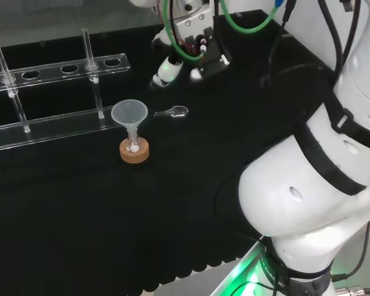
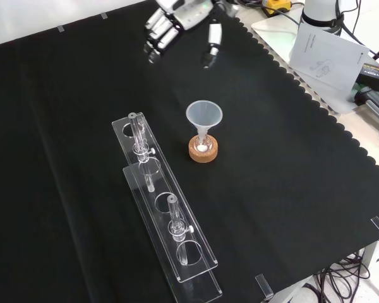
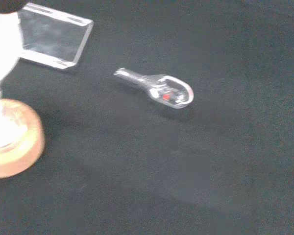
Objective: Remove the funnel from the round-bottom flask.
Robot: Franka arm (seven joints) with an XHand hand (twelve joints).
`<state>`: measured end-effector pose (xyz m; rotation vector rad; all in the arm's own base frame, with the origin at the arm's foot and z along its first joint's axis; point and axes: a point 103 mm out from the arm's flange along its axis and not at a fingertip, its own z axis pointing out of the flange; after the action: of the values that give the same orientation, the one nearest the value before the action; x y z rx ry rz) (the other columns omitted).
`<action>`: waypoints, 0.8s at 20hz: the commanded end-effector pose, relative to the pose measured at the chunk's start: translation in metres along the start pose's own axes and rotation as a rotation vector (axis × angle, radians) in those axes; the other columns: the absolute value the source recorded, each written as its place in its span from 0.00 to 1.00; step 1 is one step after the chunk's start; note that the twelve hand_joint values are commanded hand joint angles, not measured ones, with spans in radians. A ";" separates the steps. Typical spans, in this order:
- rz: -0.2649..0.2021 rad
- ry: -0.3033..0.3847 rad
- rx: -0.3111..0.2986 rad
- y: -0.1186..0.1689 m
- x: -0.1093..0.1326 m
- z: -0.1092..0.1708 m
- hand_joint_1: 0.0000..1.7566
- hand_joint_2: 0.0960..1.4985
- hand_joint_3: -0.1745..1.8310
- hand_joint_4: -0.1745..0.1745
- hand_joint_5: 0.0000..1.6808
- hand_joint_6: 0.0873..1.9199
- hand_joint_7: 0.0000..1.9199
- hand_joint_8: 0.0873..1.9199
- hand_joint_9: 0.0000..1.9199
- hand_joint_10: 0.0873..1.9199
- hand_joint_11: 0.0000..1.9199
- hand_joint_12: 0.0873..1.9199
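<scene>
A translucent funnel (image 1: 129, 114) (image 2: 204, 114) stands upright with its stem in the neck of a small round-bottom flask (image 1: 134, 145) (image 2: 203, 144). The flask sits in a cork ring (image 1: 134, 154) (image 2: 203, 152) (image 3: 12, 147) on the black cloth. The hand (image 1: 194, 43) (image 2: 183, 17) hovers apart from the funnel, above and to the right of it in the head view and at the top in the front view. Its fingers (image 1: 166, 69) (image 2: 155, 36) hang relaxed with nothing between them.
A small clear glass stopper (image 1: 174, 112) (image 3: 161, 91) lies on the cloth between the funnel and the hand. A clear test-tube rack (image 1: 55, 92) (image 2: 167, 218) (image 3: 54, 41) with tubes stands beside the flask. Papers (image 2: 325, 53) lie past the cloth's scalloped edge.
</scene>
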<state>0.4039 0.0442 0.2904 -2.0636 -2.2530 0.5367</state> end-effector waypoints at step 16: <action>-0.107 -0.033 0.112 -0.017 0.087 0.012 0.27 0.42 0.20 0.46 0.04 0.00 0.00 0.14 0.05 0.40 0.11 0.77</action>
<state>0.3739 0.1109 0.2728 -1.9181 -2.2626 0.6394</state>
